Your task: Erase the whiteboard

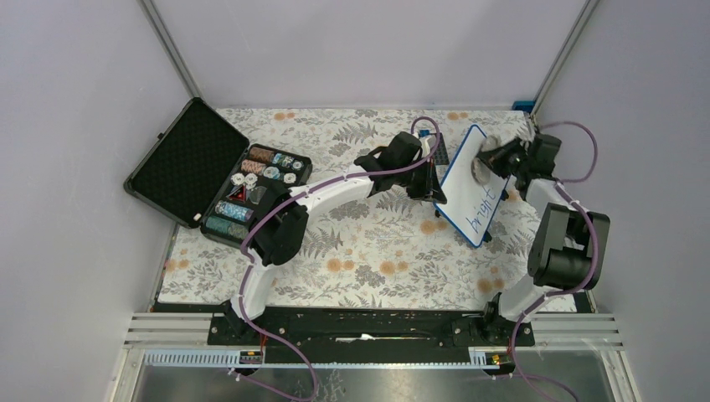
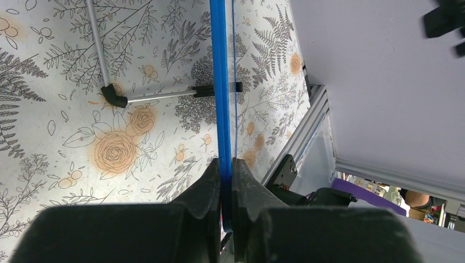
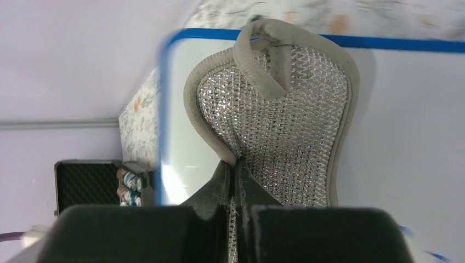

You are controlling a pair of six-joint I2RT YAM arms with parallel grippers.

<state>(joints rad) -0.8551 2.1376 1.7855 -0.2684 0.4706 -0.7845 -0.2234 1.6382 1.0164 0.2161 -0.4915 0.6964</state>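
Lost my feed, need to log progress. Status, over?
Left gripper shut on whiteboard edge, board held up. Right gripper shut on silver mesh pad, against the board. Blue writing not yet wiped. Nothing in the way.

whiteboard (image 1: 463,182) is white with blue frame and writing, pad (image 3: 285,126) glittery silver, greyish trim I think, tablecloth (image 1: 368,251) orange-flowered.

Blue-framed whiteboard (image 1: 473,186) tilted; blue writing.

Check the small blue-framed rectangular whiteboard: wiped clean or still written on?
Still written on: blue handwriting shows on the blue-framed whiteboard, on its near half; the right gripper holds a silver mesh pad at its far end.
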